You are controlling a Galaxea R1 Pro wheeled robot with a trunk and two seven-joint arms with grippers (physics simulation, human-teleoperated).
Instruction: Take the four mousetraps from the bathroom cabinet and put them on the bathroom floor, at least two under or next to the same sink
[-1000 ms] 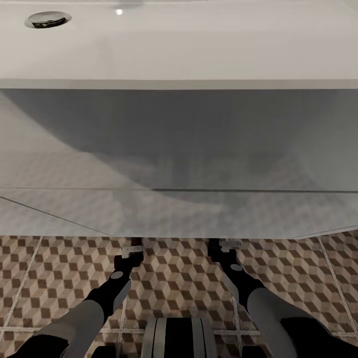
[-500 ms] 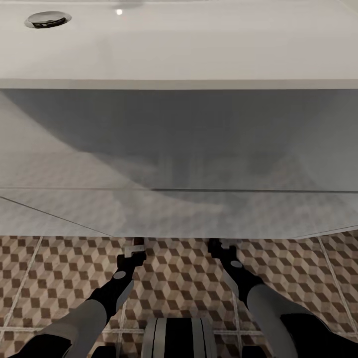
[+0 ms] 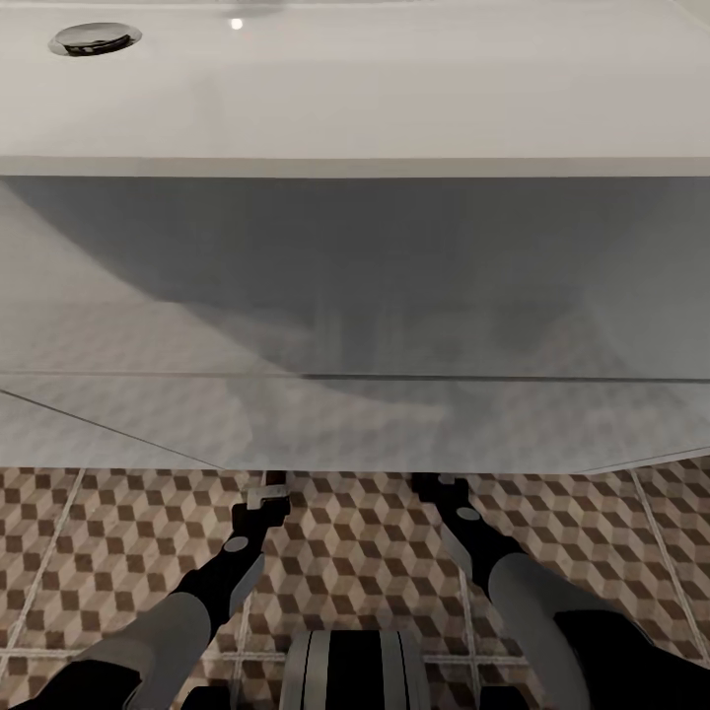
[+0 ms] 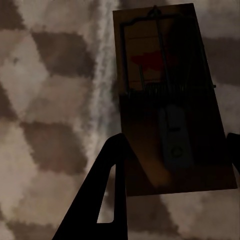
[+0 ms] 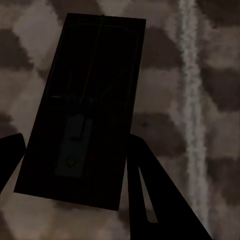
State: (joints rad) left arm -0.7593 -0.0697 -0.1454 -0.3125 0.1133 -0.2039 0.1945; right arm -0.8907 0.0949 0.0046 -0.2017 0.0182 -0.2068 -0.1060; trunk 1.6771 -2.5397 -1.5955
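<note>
I'm at the placing step: each end effector, left point(image 4: 172, 160) and right point(image 5: 75, 165), seems clamped on a mousetrap point(image 4: 170, 95), point(image 5: 82, 107) under the sink point(image 3: 355, 247). Next: lower to floor point(image 3: 375, 552) below, release.

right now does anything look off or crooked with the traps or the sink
Nothing stands out. Each gripper holds one mousetrap flat between its jaws over the patterned floor: the left gripper's mousetrap and the right gripper's mousetrap both look whole. The sink looks level and unmarked.
</note>
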